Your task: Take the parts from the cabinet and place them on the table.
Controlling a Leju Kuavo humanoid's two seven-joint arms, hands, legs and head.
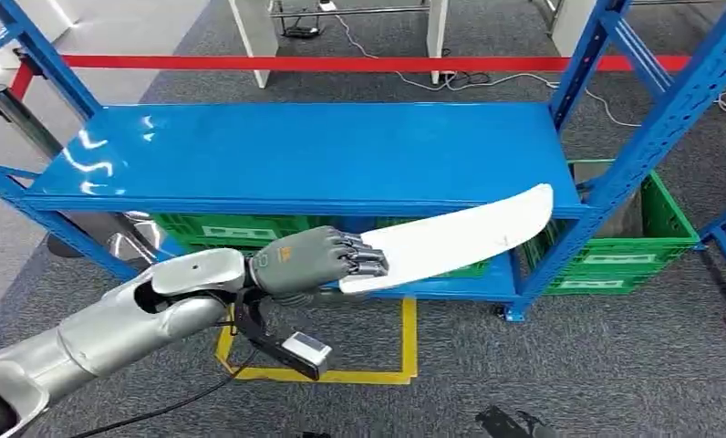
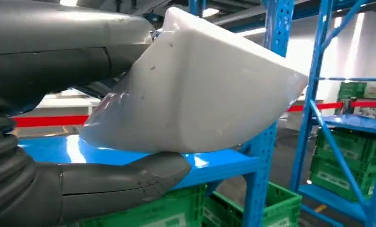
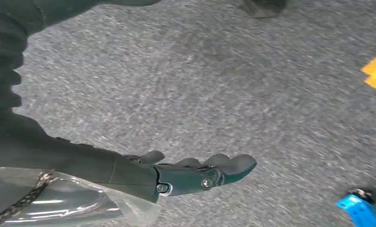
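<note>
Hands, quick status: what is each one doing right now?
Left hand: holding the long white part by one end, above the blue shelf.
Right hand: open, holding nothing, over grey carpet.

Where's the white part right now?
In the head view, the long white part is held in the left hand, sticking out to the right in front of the blue shelf's front edge, above the green crates.

left hand (image 1: 316, 260) gripping white part (image 1: 460, 237), blue shelf (image 1: 305, 151)
</note>
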